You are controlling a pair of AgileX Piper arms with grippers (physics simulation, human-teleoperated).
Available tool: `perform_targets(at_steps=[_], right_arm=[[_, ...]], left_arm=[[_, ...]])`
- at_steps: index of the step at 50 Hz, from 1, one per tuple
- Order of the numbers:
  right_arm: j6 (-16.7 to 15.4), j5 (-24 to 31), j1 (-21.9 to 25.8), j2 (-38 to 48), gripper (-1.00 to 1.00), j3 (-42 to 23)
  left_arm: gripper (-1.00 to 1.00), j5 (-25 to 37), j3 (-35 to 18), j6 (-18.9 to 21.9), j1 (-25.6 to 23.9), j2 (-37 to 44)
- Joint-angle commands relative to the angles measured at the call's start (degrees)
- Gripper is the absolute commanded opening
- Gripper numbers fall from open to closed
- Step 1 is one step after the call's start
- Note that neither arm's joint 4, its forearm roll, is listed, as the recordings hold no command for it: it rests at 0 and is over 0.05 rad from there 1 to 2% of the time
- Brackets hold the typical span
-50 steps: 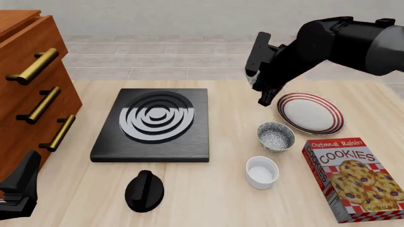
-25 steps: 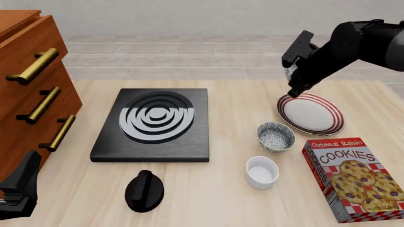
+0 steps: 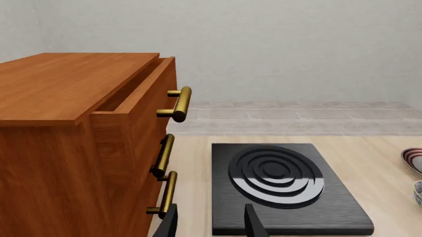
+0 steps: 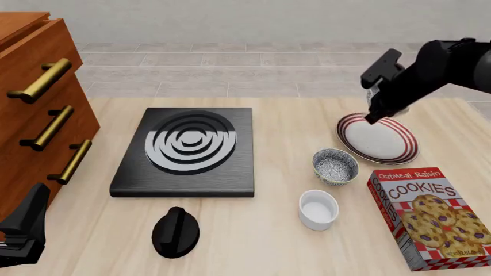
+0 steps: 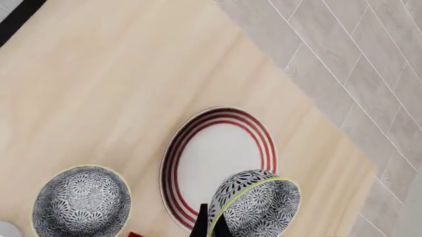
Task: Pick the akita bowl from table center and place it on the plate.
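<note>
Right gripper (image 5: 211, 224) is clamped on the rim of the akita bowl (image 5: 254, 207), holding it tilted in the air. Directly below the gripper lies the plate (image 5: 218, 158), and beside the plate, apart from it, a second bowl (image 5: 82, 202) stands on the table (image 5: 118, 98).

Two akita bowls (image 5: 256, 205) (image 4: 335, 165), one plate (image 4: 399, 150), one cup (image 4: 318, 209).

Bare plate (image 4: 378, 140) (second bowl (image 4: 335, 166) beside)
</note>
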Motion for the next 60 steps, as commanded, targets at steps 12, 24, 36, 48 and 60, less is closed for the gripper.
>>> perform_targets(at_steps=[12,24,36,48,60], right_arm=[[2.95,-3.62,0.36,3.09,-1.00,3.41],[1.97,-6.33,-1.31,1.45,-1.00,7.59],[3.95,-8.81,-1.81,1.95,-1.00,8.70],[5.70,-8.92,-1.39,2.14,-1.00,8.66],[9.71,-11.27,0.32,3.03,-1.00,9.35]], left_arm=[[1.00,0.00,0.00,0.00,0.01,0.00],[1.00,0.00,0.00,-0.01,0.00,0.00],[1.00,0.00,0.00,0.00,0.00,0.00],[1.00,0.00,0.00,0.00,0.01,-0.01],[1.00,0.00,0.00,0.00,-0.01,0.00]])
